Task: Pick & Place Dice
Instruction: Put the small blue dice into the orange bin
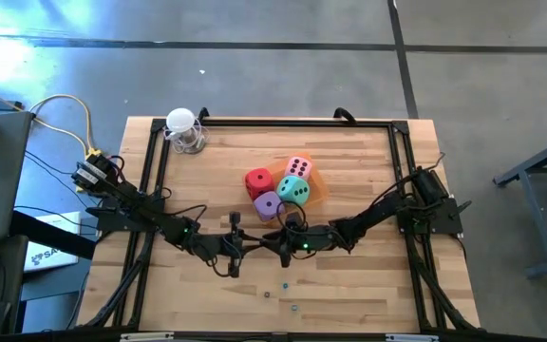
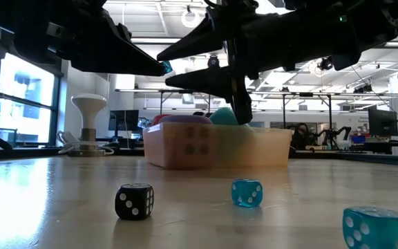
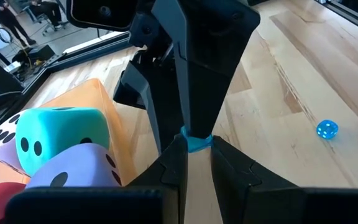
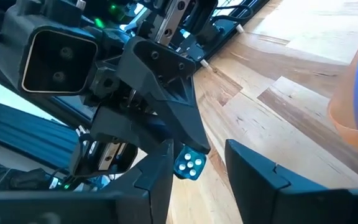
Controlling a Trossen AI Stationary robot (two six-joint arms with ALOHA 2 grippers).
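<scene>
Red [image 1: 259, 182], pink [image 1: 298, 167], purple [image 1: 268, 205] and teal [image 1: 293, 190] soft dice sit together in an orange translucent tray [image 1: 319, 188] at the table's middle. Just in front of the tray my two grippers meet tip to tip above the table. My left gripper [image 3: 194, 155] is shut on a tiny translucent blue die [image 4: 188, 165]. My right gripper [image 4: 197, 171] is open and faces it. Its fingers stand on either side of that small die with a gap showing. My left gripper pinches the tiny blue die [image 3: 195, 143] between the free ends of its two fingers. The fingers come nearly level from the table's left. The die hangs clear above the table [image 2: 166, 67].
Three more small dice lie on the wood near the front edge: a black one [image 2: 134, 201] and two blue ones [image 2: 247, 193] [image 2: 378, 225]. A white knobbed object [image 1: 184, 128] stands at the back left. Black frame rails [image 1: 273, 122] run along the table's edges.
</scene>
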